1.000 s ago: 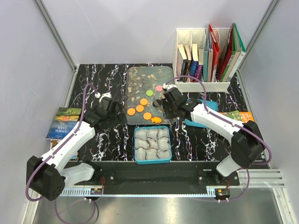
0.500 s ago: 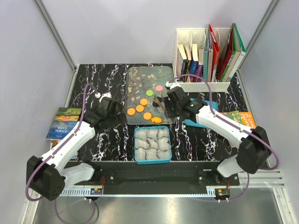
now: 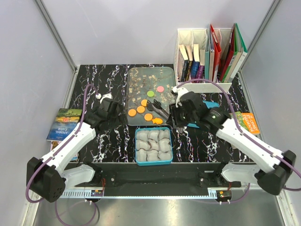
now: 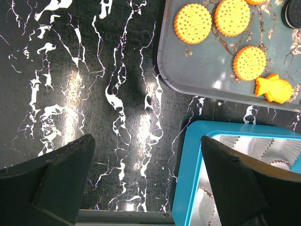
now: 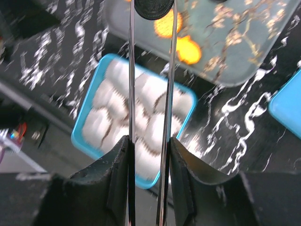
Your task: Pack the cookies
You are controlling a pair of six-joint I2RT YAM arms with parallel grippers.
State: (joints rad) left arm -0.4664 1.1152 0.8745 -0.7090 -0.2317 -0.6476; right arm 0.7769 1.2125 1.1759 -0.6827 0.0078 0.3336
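Your right gripper (image 5: 148, 155) clamps thin metal tongs (image 5: 131, 70), which pinch a round black cookie (image 5: 153, 7) above the glossy tray's (image 5: 235, 52) near edge; dimpled orange cookies (image 4: 193, 22) lie there too. Your left gripper (image 4: 146, 141) has its jaws spread.

Orange round cookies (image 3: 140, 109): four are counted on the tray, clustered at its left side.
Orange fish-shaped cookie (image 3: 157, 121): one is spotted, right at the tray's near rim.
Green cookie (image 3: 150, 93): one.
Pink cookie (image 3: 160, 89): one.
Black cookies (image 5: 153, 7): and two more are picked out.
Cookies in all: nine are tallied.
Grey tray (image 3: 141, 75): one, set toward the far edge of the tabletop.
Blue box (image 3: 137, 146): one, at the near edge.
Paper cups (image 3: 153, 145): nine are made out, three rows of three.
Blue lid (image 3: 212, 104): one, mostly covered.
White file rack (image 3: 202, 87): one, at the far right corner; its books cannot be counted.
Loose books: at least three are seen, two at the left edge and the rest at the right edge.
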